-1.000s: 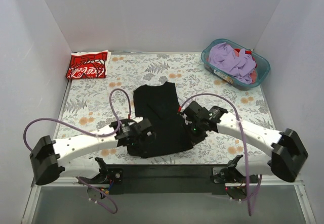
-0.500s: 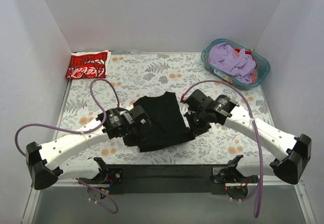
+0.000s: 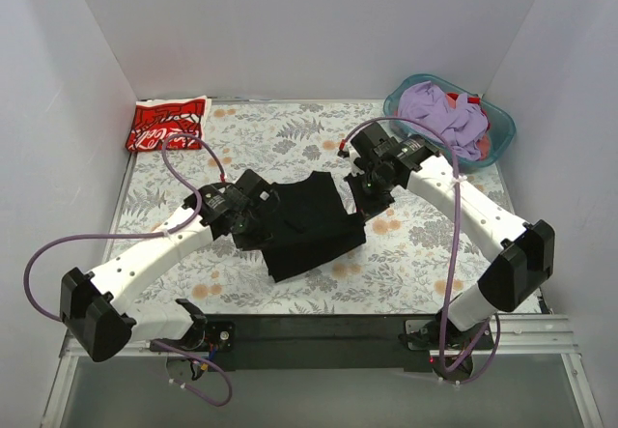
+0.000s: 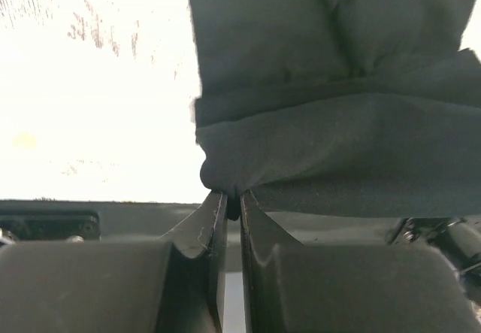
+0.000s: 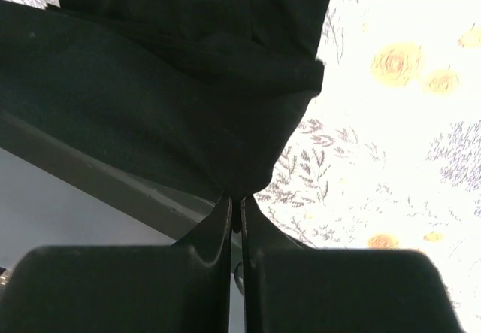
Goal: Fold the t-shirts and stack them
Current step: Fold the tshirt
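The left jaws are closed to a thin slit on a bunched fold at one side edge of the black t-shirt (image 3: 307, 225). The right jaws are pinched just as narrowly on the opposite side edge, so the cloth spans between the two pairs. In the wrist views the black t-shirt (image 4: 338, 115) hangs in doubled layers ahead of each pair, its fold lines running across, and the floral counter (image 3: 415, 249) shows past the cloth's edge. The shirt's near end sags onto the counter between the two pairs. Well beyond the left jaws, at the far left corner, the red t-shirt (image 3: 167, 125) lies folded flat close to the side wall. Beyond the right jaws, near the far right corner, sits a teal basket (image 3: 499, 144) heaped with purple clothes (image 3: 439, 114). Open patterned counter lies past the jaws on the far side and outward of each pair toward the side walls (image 3: 68, 80).
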Controlling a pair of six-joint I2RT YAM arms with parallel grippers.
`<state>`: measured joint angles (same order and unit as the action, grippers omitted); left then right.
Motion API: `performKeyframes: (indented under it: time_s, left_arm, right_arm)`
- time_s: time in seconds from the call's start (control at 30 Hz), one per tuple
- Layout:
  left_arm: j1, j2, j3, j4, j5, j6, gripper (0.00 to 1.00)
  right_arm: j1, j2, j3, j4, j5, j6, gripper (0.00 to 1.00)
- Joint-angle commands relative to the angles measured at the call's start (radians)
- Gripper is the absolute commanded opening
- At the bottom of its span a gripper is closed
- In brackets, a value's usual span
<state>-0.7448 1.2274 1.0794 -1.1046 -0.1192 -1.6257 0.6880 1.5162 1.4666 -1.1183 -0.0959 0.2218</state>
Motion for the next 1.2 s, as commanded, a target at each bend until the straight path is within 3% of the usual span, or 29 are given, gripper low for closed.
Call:
performKeyframes:
  time_s: [0.0,0.3,0.53,0.83,1.17]
  left_arm:
    - [0.062,-0.009,0.051,0.032,0.024,0.095,0.00]
    - [0.242,0.083,0.047,0.156,0.154,0.224,0.00]
    - [0.341,0.170,0.017,0.248,0.171,0.259,0.00]
    - [0.394,0.280,0.045,0.336,0.164,0.303,0.00]
    - [0.440,0.446,0.099,0.465,0.095,0.326,0.00]
  right_arm:
    - [-0.050,0.034,0.096,-0.028,-0.062,-0.085,0.01]
    - [-0.136,0.199,0.264,-0.028,-0.149,-0.153,0.01]
    - [-0.171,0.378,0.360,-0.023,-0.163,-0.179,0.01]
    - [-0.208,0.555,0.552,-0.012,-0.186,-0.190,0.01]
    - [-0.265,0.688,0.557,0.141,-0.249,-0.174,0.01]
